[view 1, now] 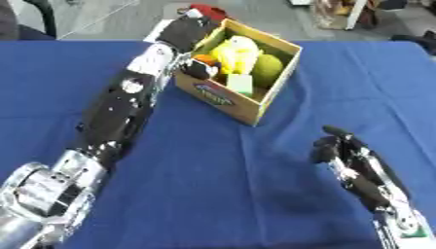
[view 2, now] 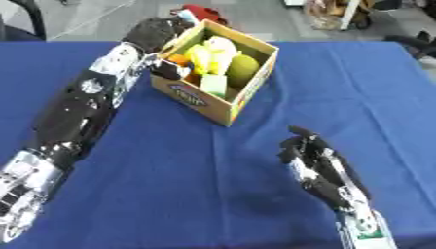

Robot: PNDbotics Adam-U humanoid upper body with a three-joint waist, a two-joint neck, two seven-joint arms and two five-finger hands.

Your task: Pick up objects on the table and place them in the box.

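Now the robot's left hand (view 1: 189, 30) is up at the far-left wall of the open cardboard box (view 1: 247, 104), reaching over its rim from the left side, and its black fingers are mostly hidden behind the box edge, so whether they are straight or curled cannot be told. The long black-and-silver left arm (view 1: 115, 112) stretches diagonally from the lower left corner all the way to that box.

Down at the lower right, the robot's right hand (view 2: 317, 163) rests idle above the blue cloth, fingers relaxed and pointing up toward the far side, holding nothing.

Inside the box the load is crowded: a bright yellow soft-looking object (view 1: 236, 51) sits highest near the middle, a dull green round fruit-like object (view 1: 266, 68) lies just to its right against the right wall, and a pale green rectangular block (view 1: 240, 83) stands near the front wall. A small orange item (view 1: 204, 59) sits at the left wall, close to the left hand.

A red object (view 2: 200, 12) shows just behind the box, past its far corner. The blue tablecloth-covered table (view 1: 213, 194) spreads out around the box, which sits turned at an angle.
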